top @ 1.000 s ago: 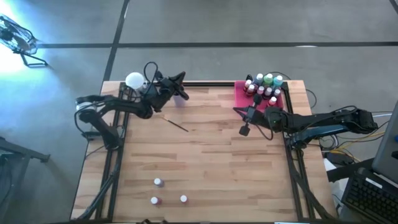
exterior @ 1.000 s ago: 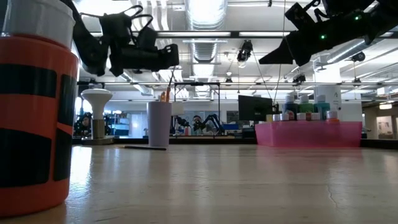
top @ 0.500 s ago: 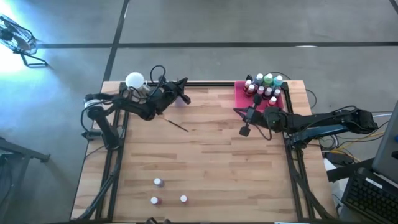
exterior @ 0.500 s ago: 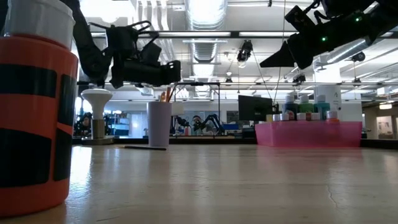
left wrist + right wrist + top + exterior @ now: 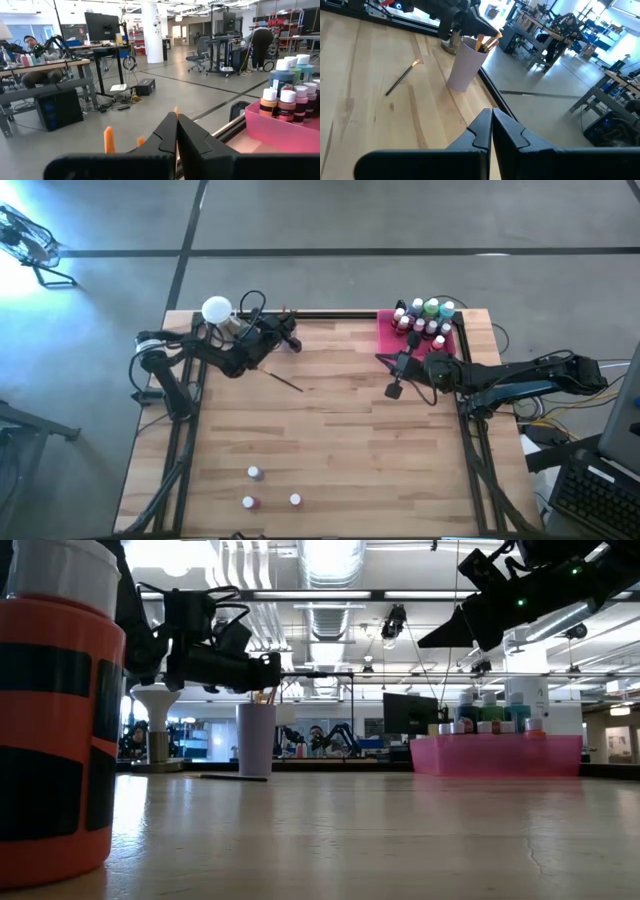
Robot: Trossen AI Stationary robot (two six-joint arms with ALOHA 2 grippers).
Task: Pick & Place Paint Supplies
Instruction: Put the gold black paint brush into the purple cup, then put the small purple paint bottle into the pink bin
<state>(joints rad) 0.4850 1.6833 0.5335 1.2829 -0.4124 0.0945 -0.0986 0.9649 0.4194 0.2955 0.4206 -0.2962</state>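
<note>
Paint bottles (image 5: 424, 318), labels unreadable, pink tray (image 5: 386, 334)

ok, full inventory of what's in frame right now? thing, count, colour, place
Table: one, light wood, holds everything.
Tray: one, pink, far right corner.
Bottles in tray: about ten, white caps, mixed colours, clustered upright.
Loose bottles: three, white caps, near edge, left of centre.
Cup: one, lilac, far left, holds orange-tipped brushes.
Loose brush: one, dark handle, flat on the table near the cup.
Lamp-like white object: one, far left corner.
Orange and black container: one, close to the low camera.
People: at least two, at desks in the room behind.
Left gripper: shut on a thin brush, over the cup.
Right gripper: shut, empty, beside the tray.
</note>
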